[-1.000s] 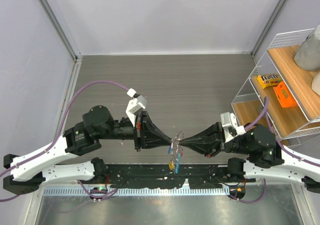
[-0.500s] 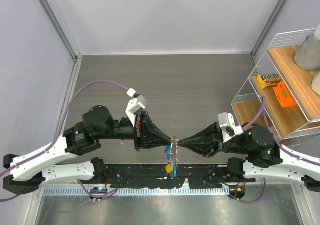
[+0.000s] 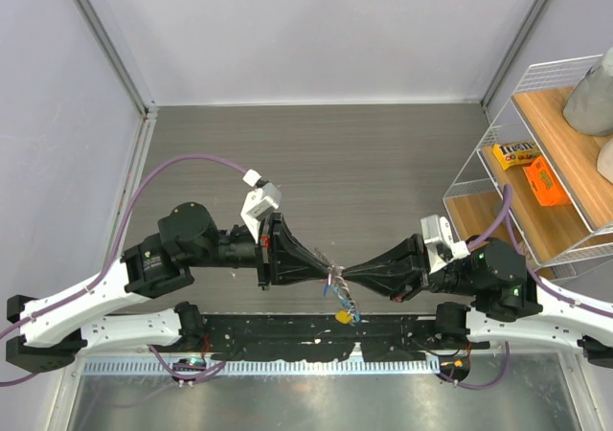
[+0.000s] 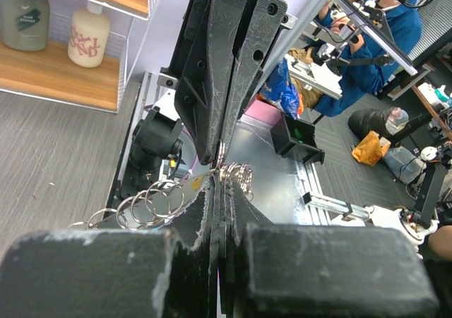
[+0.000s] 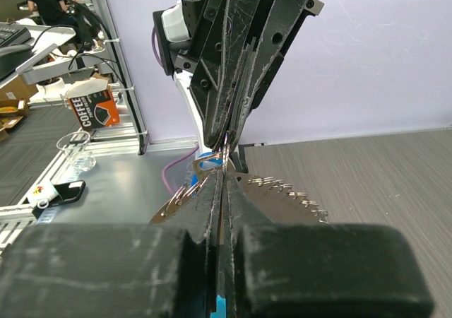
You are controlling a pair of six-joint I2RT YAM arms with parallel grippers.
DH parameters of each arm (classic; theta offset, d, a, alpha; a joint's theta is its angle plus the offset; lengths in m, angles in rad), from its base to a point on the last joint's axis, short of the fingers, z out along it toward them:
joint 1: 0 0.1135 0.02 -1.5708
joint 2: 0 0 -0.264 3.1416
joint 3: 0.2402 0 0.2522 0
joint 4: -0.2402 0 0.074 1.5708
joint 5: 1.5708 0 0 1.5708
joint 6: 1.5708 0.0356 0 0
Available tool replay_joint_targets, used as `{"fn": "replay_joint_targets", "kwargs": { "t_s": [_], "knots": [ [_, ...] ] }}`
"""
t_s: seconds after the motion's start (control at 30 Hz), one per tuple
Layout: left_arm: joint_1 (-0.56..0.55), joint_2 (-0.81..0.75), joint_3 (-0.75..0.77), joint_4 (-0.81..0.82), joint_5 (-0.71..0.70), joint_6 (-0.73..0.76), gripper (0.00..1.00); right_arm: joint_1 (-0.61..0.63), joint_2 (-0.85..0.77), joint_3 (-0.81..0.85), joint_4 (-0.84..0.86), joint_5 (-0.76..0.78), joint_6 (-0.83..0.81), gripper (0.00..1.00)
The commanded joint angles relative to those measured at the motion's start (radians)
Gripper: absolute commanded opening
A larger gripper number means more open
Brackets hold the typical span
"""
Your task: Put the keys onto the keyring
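Two tools meet tip to tip just below the middle of the top view: my left tool (image 3: 324, 274) comes in from the picture's left and my right tool (image 3: 351, 275) from its right, along one level line. Both are clenched. The keyring (image 3: 335, 278) sits exactly at their meeting point, and I judge my right tool is pinching a part of its wire, while my left tool pinches a blue key.

One keyring is all I count. In the left wrist view its silver loops (image 4: 145, 203) fan out to the left of my closed tips, with more to the right. In the right wrist view the coils (image 5: 286, 188) spread right of my tips, and the other tool points down from the top of the frame.

Several keys (image 3: 343, 310) dangle below the pinch, toward the bottom of the top view, above the bench (image 3: 383, 163). I make out one yellow tag and some blue, but the exact number of keys is too small to tell.

Their hanging line runs across the line of the tools, so I judge any threading turns on keeping that pinch point fixed.
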Motion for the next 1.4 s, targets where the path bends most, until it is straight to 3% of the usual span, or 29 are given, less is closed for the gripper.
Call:
{"fn": "replay_joint_targets", "kwargs": {
  "t_s": [0.0, 0.5, 0.87, 1.37],
  "knots": [
    [-0.002, -0.016, 0.032, 0.019, -0.019, 0.016, 0.0, 0.009, -0.005, 0.049, 0.1, -0.001, 0.008, 0.06],
    [-0.002, -0.027, 0.032, 0.013, -0.051, 0.014, 0.0, 0.018, 0.001, 0.05, 0.114, 0.005, 0.017, 0.06],
    [-0.003, -0.042, 0.026, 0.001, -0.06, 0.025, 0.0, 0.026, -0.023, 0.032, 0.14, 0.153, 0.037, 0.06],
    [-0.003, -0.033, 0.063, -0.062, -0.119, 0.221, 0.0, 0.032, 0.043, 0.09, 0.053, 0.264, 0.129, 0.06]
  ]
}}
